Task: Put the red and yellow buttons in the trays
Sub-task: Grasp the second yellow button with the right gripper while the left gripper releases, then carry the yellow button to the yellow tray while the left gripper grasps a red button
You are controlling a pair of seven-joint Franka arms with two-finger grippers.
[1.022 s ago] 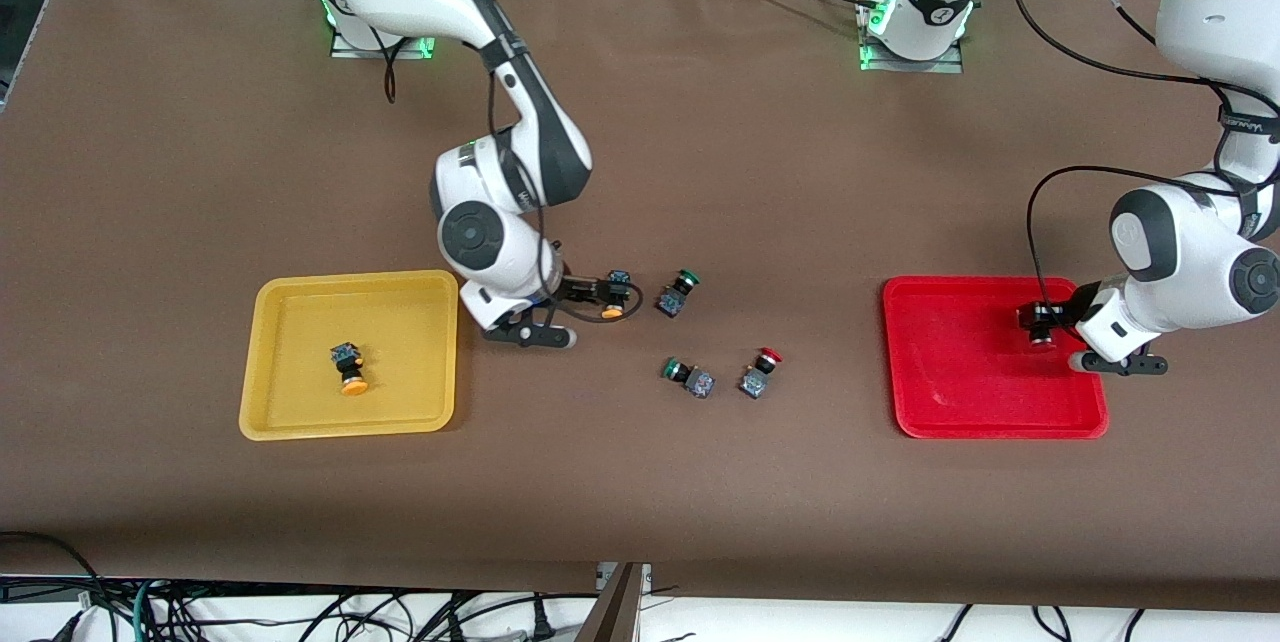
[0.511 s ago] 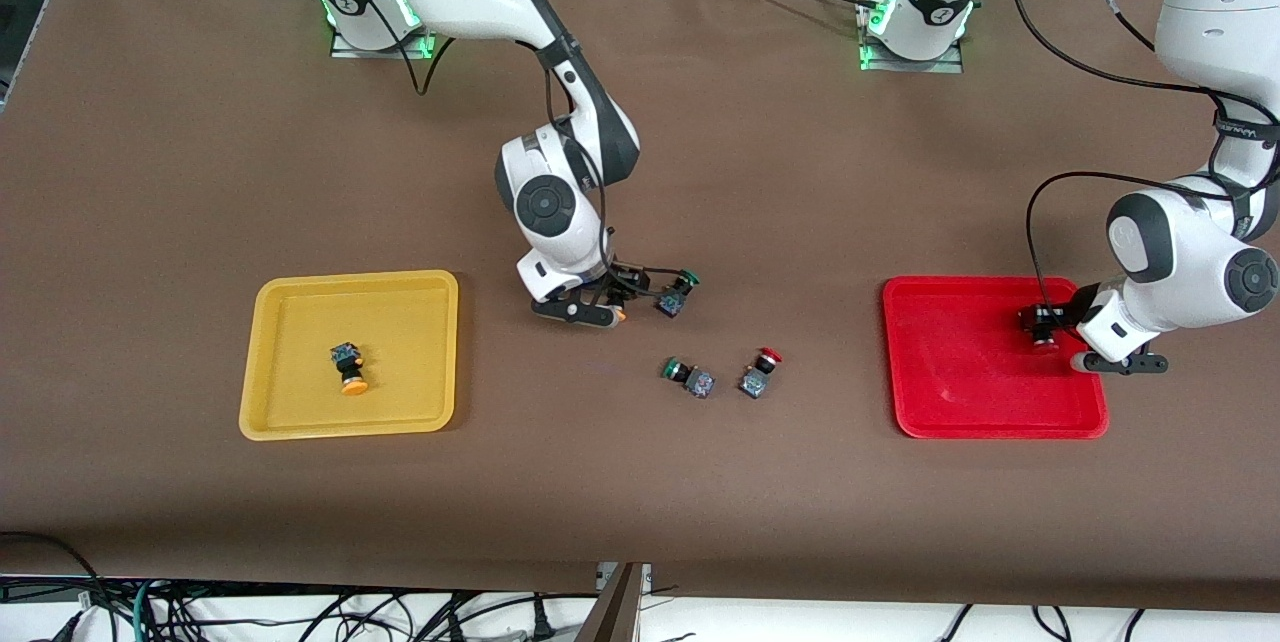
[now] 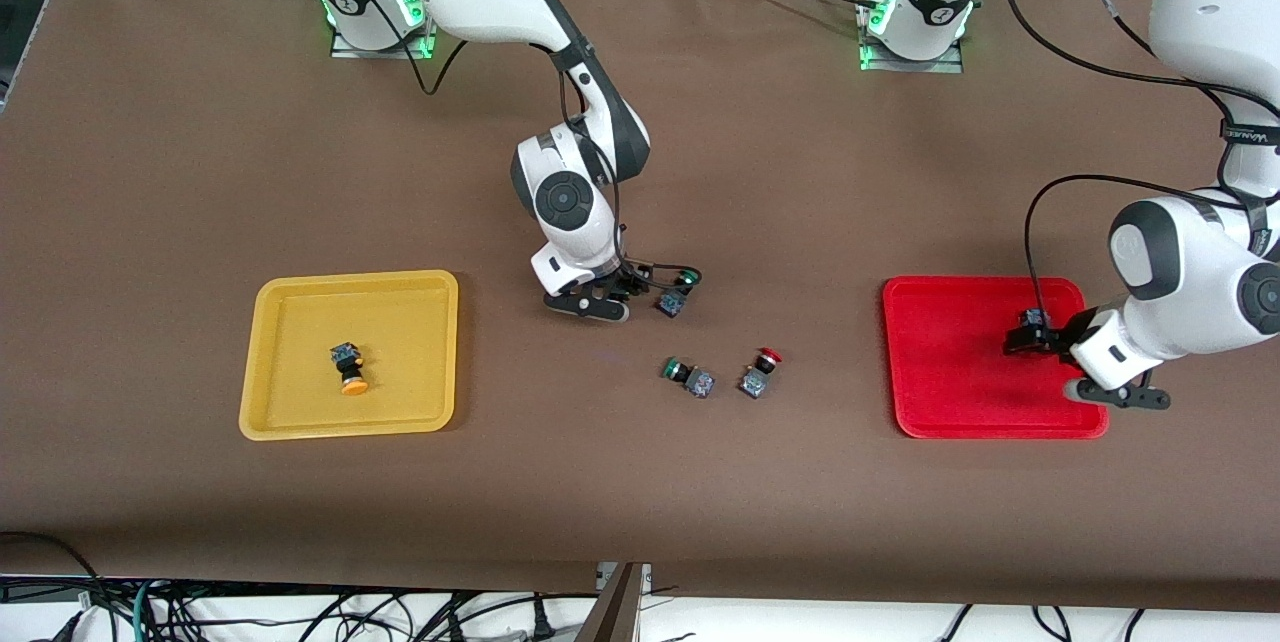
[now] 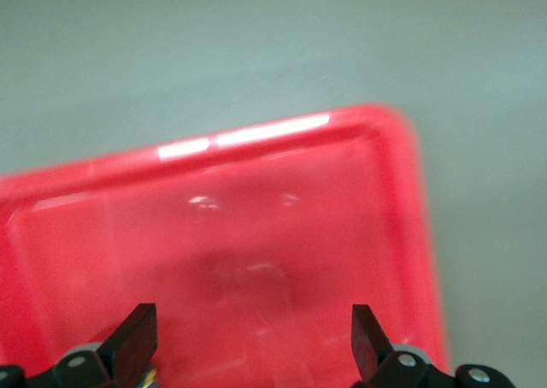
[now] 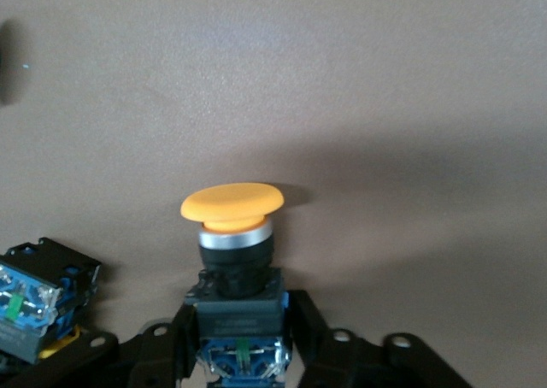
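Note:
My right gripper [image 3: 628,295] is shut on the dark body of a yellow button [image 5: 232,202], low over the table beside a green-capped button [image 3: 676,292]. In the right wrist view the gripper [image 5: 238,324] clamps the body and the cap points away. Another yellow button [image 3: 349,368] lies in the yellow tray [image 3: 350,278]. A red button [image 3: 760,372] lies on the table between the trays. My left gripper [image 3: 1028,342] is open over the red tray [image 3: 950,402]; in the left wrist view the gripper [image 4: 253,337] has only tray floor [image 4: 256,217] between its fingers. The other red button is in the red tray, partly hidden by my left gripper.
A second green-capped button [image 3: 687,375] lies beside the loose red button, nearer to the front camera than my right gripper. The first green button's blue body [image 5: 34,307] shows close to my right gripper's fingers.
My right gripper came down and closed on the yellow button beside the green-capped button. My left gripper shifted a little over the red tray.

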